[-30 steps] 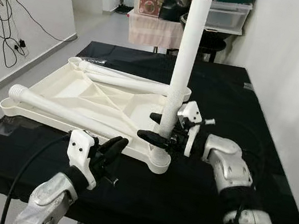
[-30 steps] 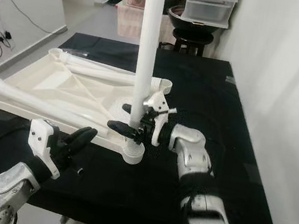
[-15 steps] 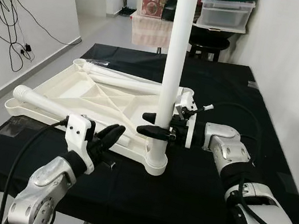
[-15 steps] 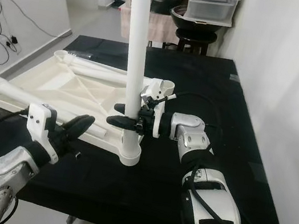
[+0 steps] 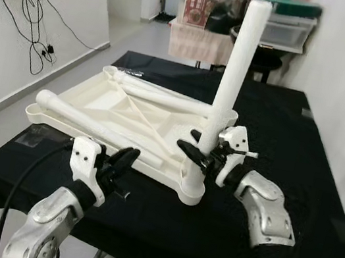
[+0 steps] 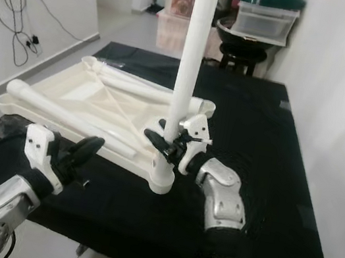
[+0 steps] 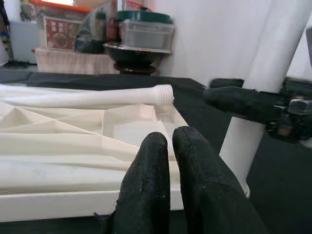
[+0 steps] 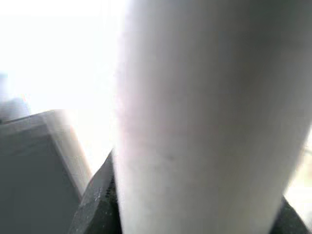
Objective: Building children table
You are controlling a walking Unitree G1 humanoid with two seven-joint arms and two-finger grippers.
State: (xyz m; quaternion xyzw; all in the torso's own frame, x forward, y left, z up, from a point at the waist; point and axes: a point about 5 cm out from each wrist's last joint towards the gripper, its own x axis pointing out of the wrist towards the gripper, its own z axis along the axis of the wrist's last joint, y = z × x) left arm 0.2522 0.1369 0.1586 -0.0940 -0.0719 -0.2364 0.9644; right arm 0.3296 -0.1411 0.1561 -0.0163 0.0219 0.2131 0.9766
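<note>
Black cloth (image 5: 327, 163) covered the work surface, and on it the right gripper (image 5: 197, 151) was clamped on the lower part of one white table leg (image 5: 229, 85), which stood upright in a corner socket of the upturned white tabletop (image 5: 90, 104), at the corner nearest the robot's right arm. In the right wrist view that leg (image 8: 204, 122) sat pressed between the dark fingers. Three more legs lay flat on the tabletop: one (image 5: 96, 127) along its near edge, two (image 5: 159, 92) along its far edge, so four legs in all. The left gripper (image 5: 121, 160) hovered just before the near rim of the tabletop, its two fingers (image 7: 151, 165) closed together on nothing, pointing toward the standing leg. The right arm was bent at the elbow and reached in from the right; the left forearm rose from below. Beyond the table were a tiled floor, white walls, loose cables (image 5: 29, 10) on the left wall, and stacked storage boxes (image 5: 287, 29) with a stool
</note>
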